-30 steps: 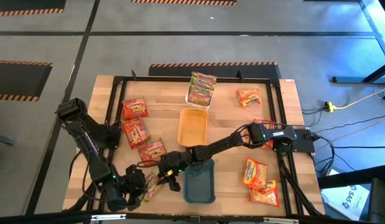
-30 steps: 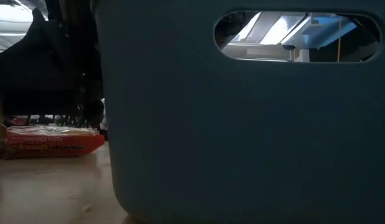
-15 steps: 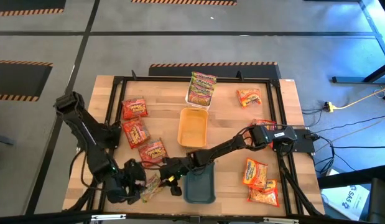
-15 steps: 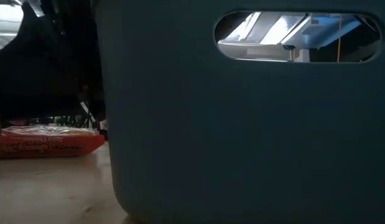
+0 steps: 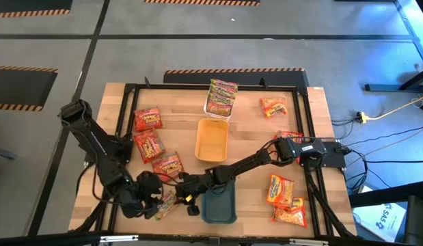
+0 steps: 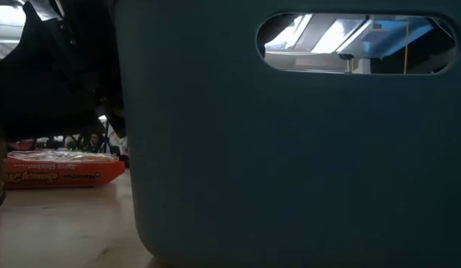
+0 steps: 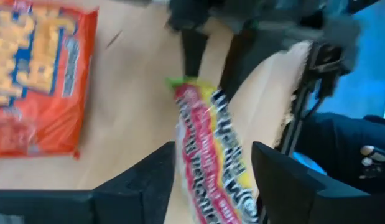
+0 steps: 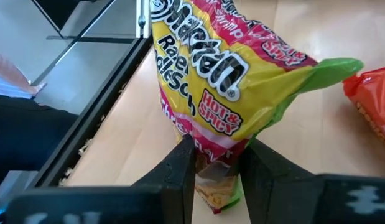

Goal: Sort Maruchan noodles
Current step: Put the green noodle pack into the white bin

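A green-pink Maruchan packet [image 5: 167,203] sits near the table's near edge, left of the teal tray [image 5: 219,203]. My right gripper [image 8: 218,177] reaches in from the right and is shut on it. My left gripper [image 7: 212,177] is open, one finger on either side of the same packet [image 7: 208,155]. Three red packets [image 5: 149,145] lie flat at the left. More green-pink ones lie in the white tray [image 5: 220,108] at the far edge. Orange packets [image 5: 281,189] lie at the right. My right gripper pinches the packet's short end [image 8: 212,163] between its two fingers, beside the green seam. The fingers come from the table's right, slanting down. The packet stretches away from them toward my left gripper. Whether my left gripper's fingers [image 7: 156,171] touch the packet, I cannot tell.
An orange tray [image 5: 212,140] stands mid-table, just beyond my right forearm. The teal tray's wall [image 6: 290,149] fills most of the low view, with a red packet [image 6: 62,167] on the wood to its left. A black frame [image 5: 129,89] borders the table.
My left arm has swung a little, and its hand has risen slightly beside the green-pink packet. The packet has stayed near the table's near edge, in my right gripper's hold.
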{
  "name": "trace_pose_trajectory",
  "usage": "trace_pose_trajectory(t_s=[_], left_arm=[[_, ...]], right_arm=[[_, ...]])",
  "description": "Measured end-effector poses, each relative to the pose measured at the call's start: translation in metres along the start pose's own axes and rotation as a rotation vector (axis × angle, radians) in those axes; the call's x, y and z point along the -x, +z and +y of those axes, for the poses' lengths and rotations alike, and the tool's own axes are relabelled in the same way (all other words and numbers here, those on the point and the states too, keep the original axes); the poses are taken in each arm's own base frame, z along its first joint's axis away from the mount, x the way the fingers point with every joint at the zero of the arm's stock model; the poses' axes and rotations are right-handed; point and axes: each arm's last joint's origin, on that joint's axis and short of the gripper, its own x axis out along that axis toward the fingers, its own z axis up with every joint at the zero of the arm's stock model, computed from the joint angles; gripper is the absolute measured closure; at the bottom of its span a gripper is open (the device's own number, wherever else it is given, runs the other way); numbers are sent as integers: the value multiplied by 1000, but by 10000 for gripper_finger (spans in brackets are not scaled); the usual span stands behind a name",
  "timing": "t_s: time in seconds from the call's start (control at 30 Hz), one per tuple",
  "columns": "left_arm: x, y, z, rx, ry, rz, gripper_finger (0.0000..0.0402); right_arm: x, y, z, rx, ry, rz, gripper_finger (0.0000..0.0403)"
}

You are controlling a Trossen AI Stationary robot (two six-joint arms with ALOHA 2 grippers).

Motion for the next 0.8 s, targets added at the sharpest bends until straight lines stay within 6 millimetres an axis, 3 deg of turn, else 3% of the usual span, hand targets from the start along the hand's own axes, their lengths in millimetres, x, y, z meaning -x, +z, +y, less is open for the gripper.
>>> trace_pose_trajectory(t_s=[0.27,0.6,0.8], left_arm=[[-13,4,0,55,-50,53,148],[-56,-1,7,78,62,231,147],[-59,3,7,77,52,232,172]], right_arm=[[0,0,2,25,-5,-6,320],[0,0,2,51,-6,-8,320],[0,1,2,57,-5,-10,318]])
